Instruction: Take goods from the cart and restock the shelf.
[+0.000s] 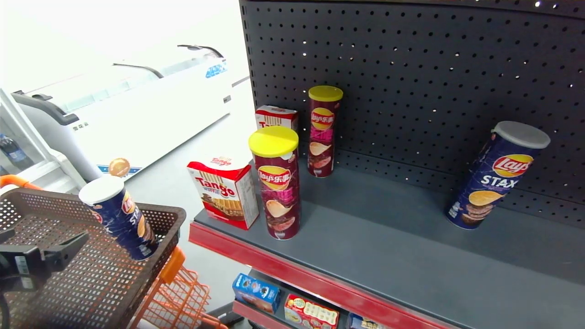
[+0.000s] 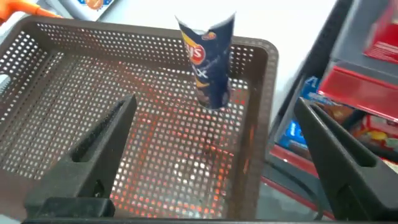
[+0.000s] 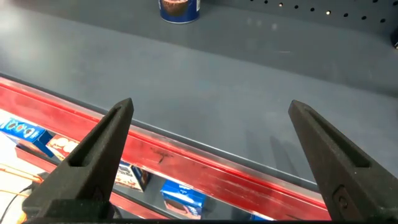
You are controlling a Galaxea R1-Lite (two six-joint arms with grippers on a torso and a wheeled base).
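A blue chip can [image 1: 119,217] with a white lid stands upright in the far right corner of the brown mesh cart basket [image 1: 82,292]. My left gripper [image 2: 216,106] hangs open over the basket, short of the can [image 2: 209,59], holding nothing. On the grey shelf [image 1: 388,256] stand two maroon cans with yellow lids [image 1: 277,183] [image 1: 322,131], two red-and-white wafer boxes [image 1: 226,192] [image 1: 276,118] and another blue can [image 1: 496,176] in front of the pegboard. My right gripper [image 3: 211,107] is open and empty above the shelf's red front edge [image 3: 186,149], with the blue can's base [image 3: 179,9] beyond it.
The orange cart frame [image 1: 176,292] sits below the basket, close to the shelf's left end. A lower shelf holds boxed goods [image 1: 283,301]. A white chest freezer [image 1: 137,105] stands behind the cart. The shelf has free room between the maroon cans and the blue can.
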